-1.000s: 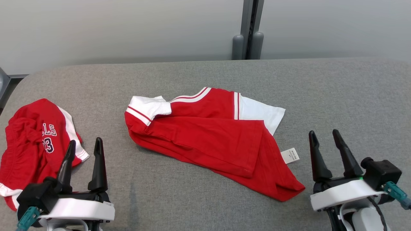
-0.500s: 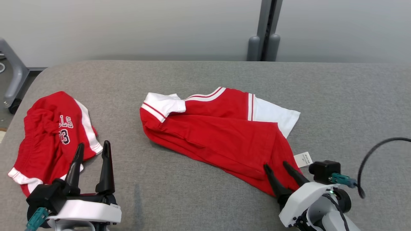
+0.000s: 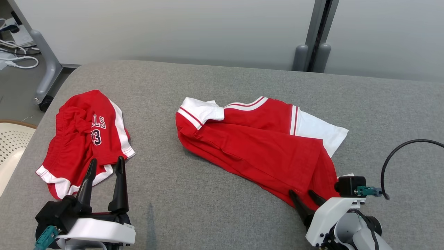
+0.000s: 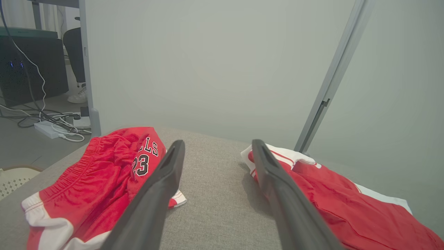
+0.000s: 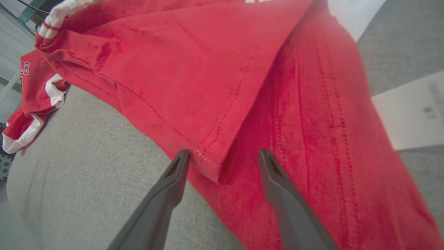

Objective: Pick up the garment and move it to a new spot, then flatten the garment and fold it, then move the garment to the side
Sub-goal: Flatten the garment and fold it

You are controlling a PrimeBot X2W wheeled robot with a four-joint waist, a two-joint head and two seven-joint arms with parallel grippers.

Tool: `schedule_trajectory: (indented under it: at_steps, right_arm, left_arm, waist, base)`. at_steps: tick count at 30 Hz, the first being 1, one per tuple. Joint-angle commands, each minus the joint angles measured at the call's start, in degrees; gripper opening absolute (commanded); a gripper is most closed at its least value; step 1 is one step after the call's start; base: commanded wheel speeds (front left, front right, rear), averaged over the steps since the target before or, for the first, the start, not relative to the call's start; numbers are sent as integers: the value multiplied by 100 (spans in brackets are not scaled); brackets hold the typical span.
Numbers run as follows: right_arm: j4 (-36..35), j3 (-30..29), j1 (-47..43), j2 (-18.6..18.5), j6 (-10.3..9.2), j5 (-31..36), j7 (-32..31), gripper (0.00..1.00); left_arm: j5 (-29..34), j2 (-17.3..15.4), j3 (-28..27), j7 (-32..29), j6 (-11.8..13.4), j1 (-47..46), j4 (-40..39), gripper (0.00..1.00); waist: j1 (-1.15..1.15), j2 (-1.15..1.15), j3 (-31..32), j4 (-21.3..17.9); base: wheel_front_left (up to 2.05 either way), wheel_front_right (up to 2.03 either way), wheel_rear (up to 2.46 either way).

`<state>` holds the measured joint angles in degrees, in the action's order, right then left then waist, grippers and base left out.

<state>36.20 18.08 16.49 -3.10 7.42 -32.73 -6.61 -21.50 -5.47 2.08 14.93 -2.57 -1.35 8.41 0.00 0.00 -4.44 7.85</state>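
Right now, the relation you are working with is this: the garment (image 3: 263, 149), a red shirt with white sleeves, is lying in the middle of the grey padded table (image 3: 208, 201), and its long axis is running from the far left down to the near right, so its near end is pointing at your right gripper (image 3: 301, 193); that gripper is standing with its two fingers apart, tips down at the shirt's near edge; in the right wrist view a folded corner of hem (image 5: 218, 170) is sitting between the fingers, just ahead of the tips; whether the tips are touching cloth I am not able to tell, and nothing is being clamped yet.

Your left gripper (image 3: 107, 160) is likewise standing spread and empty at the front left of the table, well apart from the shirt, with a pair of red shorts (image 3: 83, 139) lying just beyond its tips; so the right arm is plainly the nearer one, and I am judging that the pick-up is falling to it.

The shirt is lying rumpled rather than flat; its body is doubling over on itself, one red layer overlapping another along a diagonal stitched edge; a white sleeve (image 3: 199, 113) with red trim is bunching at the far left end; a plain white panel (image 3: 322, 130) is poking out at the far right; a paper label (image 5: 412, 111) is lying on the table just beside the hem. The cloth is looking thin and limp, so you are likely pinching more than one layer if you close here.
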Motion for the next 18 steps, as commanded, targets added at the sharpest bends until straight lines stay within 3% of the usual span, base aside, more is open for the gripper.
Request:
schedule_trajectory:
  at_steps: [1, 2, 4, 5, 6, 18]
  right_arm:
    - [22, -13, 14, -2, 13, -35, -13, 100]
    - [4, -23, 4, 1, 13, -65, -42, 96]
    - [-56, -43, -16, 2, 13, -98, -49, 45]
    - [-90, -56, -22, 0, 13, -107, -35, 29]
    - [-122, -56, -32, 2, 13, -110, -48, 3]
    - [-765, -18, -145, -1, 13, -516, -188, 0]
  left_arm:
    - [29, -12, -26, 28, -38, 35, 13, 100]
    - [34, -7, -32, 28, -34, 40, 22, 100]
    - [62, 5, -51, 28, -42, 49, 37, 100]
    - [73, 11, -62, 28, -49, 57, 42, 100]
    - [83, 19, -70, 28, -57, 65, 48, 100]
    - [142, 79, -142, 28, -130, 60, 108, 100]
  waist:
    - [0, 0, 7, 10]
    - [0, 0, 13, 19]
    - [0, 0, 27, 23]
    - [0, 0, 34, 18]
    - [0, 0, 41, 9]
    - [0, 0, 18, -234]
  base:
    - [0, 0, 0]
    - [0, 0, 0]
    - [0, 0, 0]
    - [0, 0, 0]
    - [0, 0, 0]
    - [0, 0, 0]
